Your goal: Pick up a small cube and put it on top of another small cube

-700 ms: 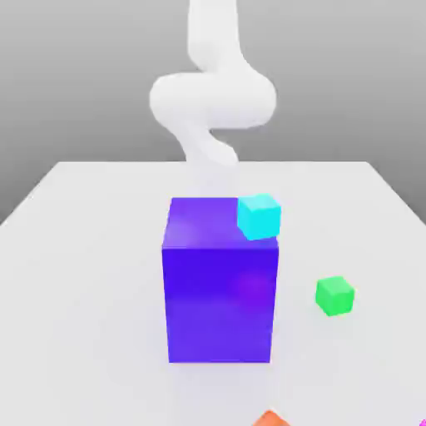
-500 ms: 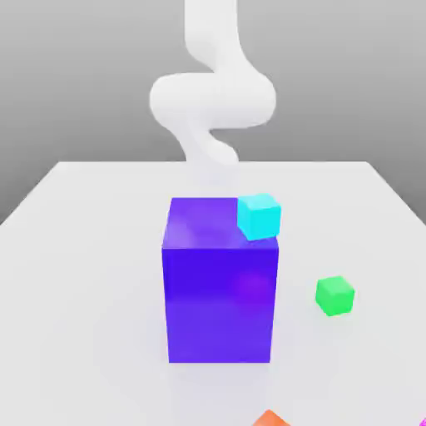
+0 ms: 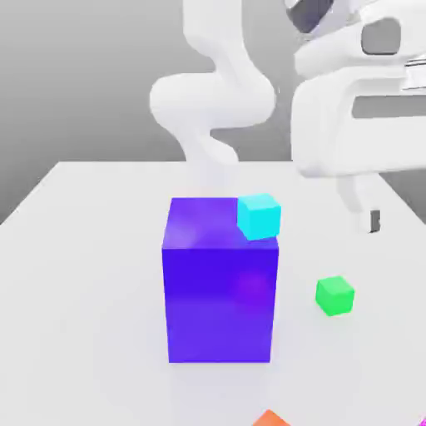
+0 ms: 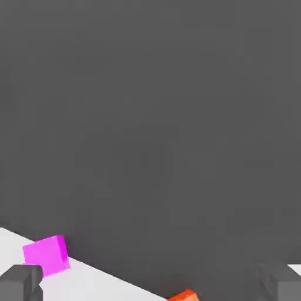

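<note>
A small cyan cube (image 3: pixel 259 216) sits at the top right corner of a tall purple block (image 3: pixel 220 283); I cannot tell whether it rests on the block or stands behind it. A small green cube (image 3: pixel 334 295) lies on the white table (image 3: pixel 83 250) to the exterior view's right of the block. An orange cube (image 3: pixel 270 418) pokes in at the near edge. In the hand view a magenta cube (image 4: pixel 46 254) and the orange cube (image 4: pixel 185 296) lie on the table. My gripper (image 4: pixel 150 287) is open and empty, high above the table. One finger (image 3: pixel 373 220) hangs at the exterior view's right.
The tall purple block stands in the middle of the table and rises well above the small cubes. The white arm (image 3: pixel 212 100) curves up behind it. The table's edge (image 4: pixel 117 276) runs past the magenta cube.
The white hand has swung into the exterior view's upper right, where it was absent before. None of the cubes has moved.
</note>
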You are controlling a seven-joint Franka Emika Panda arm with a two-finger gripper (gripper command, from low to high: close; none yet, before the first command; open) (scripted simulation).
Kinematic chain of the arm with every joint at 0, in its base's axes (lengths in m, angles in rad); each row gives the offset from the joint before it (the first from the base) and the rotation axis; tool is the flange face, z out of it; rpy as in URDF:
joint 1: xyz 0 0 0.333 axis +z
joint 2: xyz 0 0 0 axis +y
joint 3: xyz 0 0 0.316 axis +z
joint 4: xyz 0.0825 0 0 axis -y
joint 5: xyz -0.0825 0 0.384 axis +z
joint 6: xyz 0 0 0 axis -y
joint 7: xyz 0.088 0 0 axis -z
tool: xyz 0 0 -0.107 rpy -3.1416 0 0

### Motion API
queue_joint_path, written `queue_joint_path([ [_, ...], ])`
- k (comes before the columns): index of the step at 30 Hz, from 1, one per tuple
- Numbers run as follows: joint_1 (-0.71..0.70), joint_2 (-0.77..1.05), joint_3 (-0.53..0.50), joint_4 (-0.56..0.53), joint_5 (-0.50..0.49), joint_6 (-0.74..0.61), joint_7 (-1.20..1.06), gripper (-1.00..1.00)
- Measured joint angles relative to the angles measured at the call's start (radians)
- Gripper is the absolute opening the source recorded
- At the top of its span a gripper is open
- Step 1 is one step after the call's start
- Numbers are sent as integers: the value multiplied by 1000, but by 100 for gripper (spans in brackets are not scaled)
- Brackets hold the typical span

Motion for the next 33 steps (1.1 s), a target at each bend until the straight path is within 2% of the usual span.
queue_joint_path([
  [12,109,441,38,102,-97,68,-11,0],
  [16,139,586,15,137,-129,156,4,0],
  [17,143,608,10,143,-133,172,7,-100],
  [23,145,619,8,146,-133,180,6,-100],
  [27,130,519,28,121,-110,105,-10,-100],
  [33,95,326,134,-64,3,103,-100,-100],
])
